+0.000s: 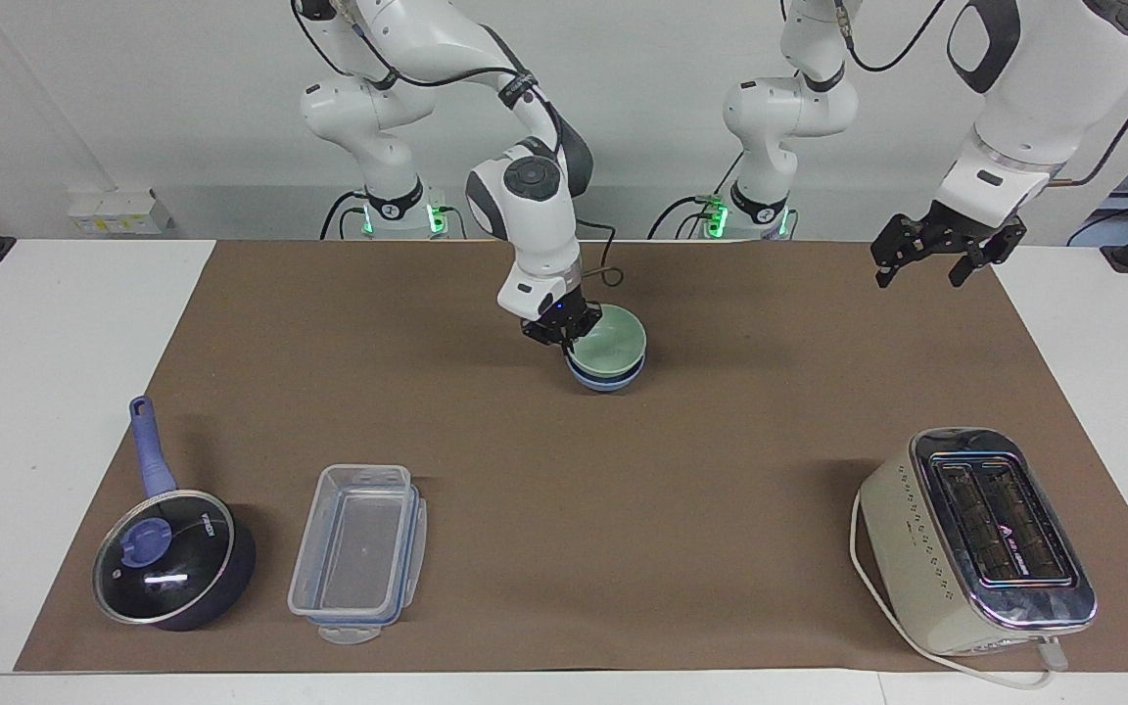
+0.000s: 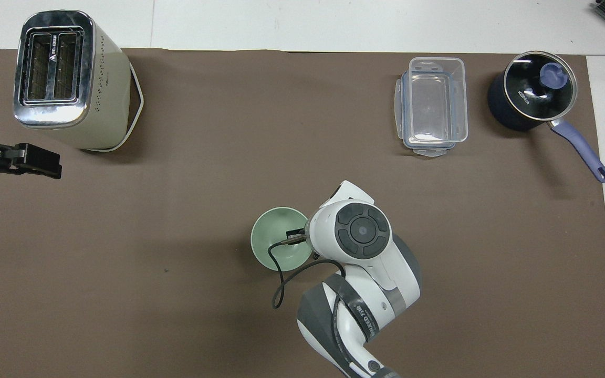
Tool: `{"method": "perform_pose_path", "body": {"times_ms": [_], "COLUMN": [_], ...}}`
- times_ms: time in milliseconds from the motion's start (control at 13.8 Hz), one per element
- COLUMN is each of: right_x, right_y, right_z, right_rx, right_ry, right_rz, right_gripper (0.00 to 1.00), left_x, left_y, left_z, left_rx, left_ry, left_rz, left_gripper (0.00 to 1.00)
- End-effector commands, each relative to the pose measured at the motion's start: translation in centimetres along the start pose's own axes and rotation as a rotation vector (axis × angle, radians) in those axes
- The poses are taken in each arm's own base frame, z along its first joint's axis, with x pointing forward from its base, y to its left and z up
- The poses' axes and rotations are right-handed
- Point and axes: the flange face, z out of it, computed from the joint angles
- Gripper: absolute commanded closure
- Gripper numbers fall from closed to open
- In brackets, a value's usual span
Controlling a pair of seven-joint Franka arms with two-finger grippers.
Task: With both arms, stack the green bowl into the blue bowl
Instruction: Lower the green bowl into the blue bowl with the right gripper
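Observation:
The green bowl (image 1: 613, 338) sits nested in the blue bowl (image 1: 607, 378) in the middle of the brown mat, nearer to the robots. My right gripper (image 1: 564, 338) is shut on the green bowl's rim, on the side toward the right arm's end. In the overhead view the green bowl (image 2: 276, 244) covers the blue bowl, and the right wrist hides most of the right gripper (image 2: 297, 239). My left gripper (image 1: 936, 257) is open and empty, and waits in the air over the mat's edge at the left arm's end; it also shows in the overhead view (image 2: 24, 160).
A cream toaster (image 1: 975, 539) stands at the left arm's end, farther from the robots. A clear plastic container (image 1: 358, 553) and a dark pot with blue handle and glass lid (image 1: 172, 558) stand at the right arm's end, farther from the robots.

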Motion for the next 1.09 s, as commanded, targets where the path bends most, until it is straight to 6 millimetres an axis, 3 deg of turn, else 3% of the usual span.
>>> {"method": "perform_pose_path", "body": {"times_ms": [0,72,290,434,579,1014], "right_x": [0.1,0.1,0.3,0.5,1.2,3.2], "right_y": [0.2,0.2,0.0,0.0,1.5,12.6], "right_z": [0.3,0.3,-0.1,-1.2,-4.2,-15.1], "right_rx": [-0.006,-0.005,-0.002,-0.001,0.005,-0.055], "right_ry": [0.023,0.023,0.028,0.039,0.08,0.12], "right_rz": [-0.006,-0.003,0.004,0.008,0.036,0.113], "right_gripper": [1.0,1.0,0.46,0.24,0.01,0.0], "left_x": [-0.6,-0.6,-0.6,-0.6,-0.6,-0.6], "left_y": [-0.3,-0.4,-0.4,-0.4,-0.3,-0.4], "left_z": [-0.1,-0.1,-0.1,0.0,0.0,-0.1], "left_rx": [-0.005,-0.005,-0.005,-0.005,-0.005,-0.005], "left_ry": [0.012,0.012,0.012,0.011,0.011,0.012], "left_rz": [-0.003,-0.004,-0.004,-0.004,-0.003,-0.004], "left_gripper": [0.0,0.0,0.0,0.0,0.0,0.0]}}
